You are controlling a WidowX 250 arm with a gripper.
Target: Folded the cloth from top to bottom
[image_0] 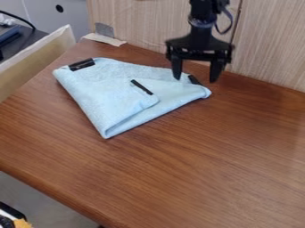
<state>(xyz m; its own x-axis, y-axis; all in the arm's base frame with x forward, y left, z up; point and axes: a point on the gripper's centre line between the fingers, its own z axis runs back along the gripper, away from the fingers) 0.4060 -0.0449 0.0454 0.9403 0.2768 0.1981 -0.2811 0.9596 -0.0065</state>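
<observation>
- Light blue cloth [104, 91] lies part folded on the wooden tabletop [191, 173], toward the back, its pointed end at the near side; a flap lies over its middle, with a black tape strip [142, 87] on it.
- Risk: closing too high or off to one side would miss the thin edge; height over the cloth is hard to judge here.
- Risk: a deep pinch could catch both layers, so the flap gets dragged and the fold comes undone.
- Risk: pressing down too hard might scrape the tabletop or bunch the fabric.
- Risk: a pull from this one corner probably swings the whole cloth round, nothing pins the far side; fold ends up skewed.
- Risk: wood panel [268, 44] is close behind, little room if the arm backs up.
- Gripper [195, 79] hangs over the right-hand corner, fingers spread wide, pinching nothing.
- Corner tape [195, 80] shows between the fingertips; one finger overlaps the cloth edge in view, contact can't be told.
- Likely next: lower, close on corner, carry it over.
</observation>
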